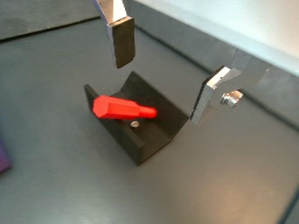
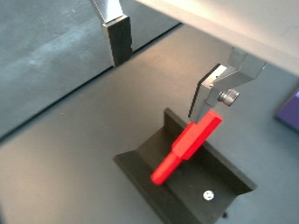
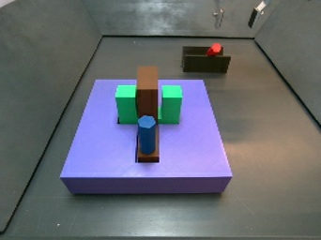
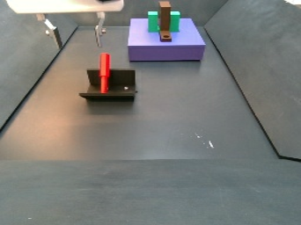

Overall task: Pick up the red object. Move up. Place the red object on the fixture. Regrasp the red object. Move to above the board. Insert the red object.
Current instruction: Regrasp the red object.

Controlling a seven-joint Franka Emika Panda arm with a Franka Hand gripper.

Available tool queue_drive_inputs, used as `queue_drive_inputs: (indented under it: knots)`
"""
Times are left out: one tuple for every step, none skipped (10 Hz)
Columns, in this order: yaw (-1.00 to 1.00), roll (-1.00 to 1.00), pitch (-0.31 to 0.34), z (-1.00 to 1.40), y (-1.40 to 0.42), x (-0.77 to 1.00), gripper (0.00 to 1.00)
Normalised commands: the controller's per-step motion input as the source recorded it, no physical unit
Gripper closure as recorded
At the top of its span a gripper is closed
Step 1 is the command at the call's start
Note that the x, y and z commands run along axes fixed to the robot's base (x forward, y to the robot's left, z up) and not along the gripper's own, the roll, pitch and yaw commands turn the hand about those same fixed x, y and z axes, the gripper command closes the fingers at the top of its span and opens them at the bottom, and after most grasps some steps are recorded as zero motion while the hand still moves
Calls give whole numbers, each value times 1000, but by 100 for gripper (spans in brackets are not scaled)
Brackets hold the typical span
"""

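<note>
Resting on the fixture (image 4: 108,88), the red peg (image 4: 105,72) leans against its upright wall, free of any grip. The gripper (image 1: 163,74) hangs above it with jaws spread wide and empty; its fingers (image 2: 117,42) stand clear of the peg in the first wrist view. Well apart across the bench (image 3: 257,141) lies the board (image 3: 189,155), bearing two green blocks (image 3: 170,101), a brown bar (image 3: 148,89) and a blue peg (image 3: 146,133).

One gripper (image 4: 74,31), one red object (image 4: 105,72), one fixture (image 4: 112,88), one board (image 3: 150,150), two green blocks (image 3: 126,101), one brown bar (image 3: 148,86), one blue peg (image 3: 146,133).
</note>
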Motion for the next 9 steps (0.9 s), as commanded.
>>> queue_drive_inputs:
  knots:
    - [0, 1000, -274, 3, 0, -77, 0]
    - [0, 1000, -266, 0, -17, -103, 0]
    - [0, 1000, -234, 11, -74, -163, 0]
    - [20, 1000, -209, 0, -106, -271, 0]
    - [40, 1000, -189, 0, -111, -320, 0]
    - [43, 1000, -177, 0, -117, -343, 0]
    - [51, 1000, -183, 0, -183, -291, 0]
    - [91, 1000, -180, 0, -351, 0, 0]
    - [71, 877, -94, -63, -326, 57, 0]
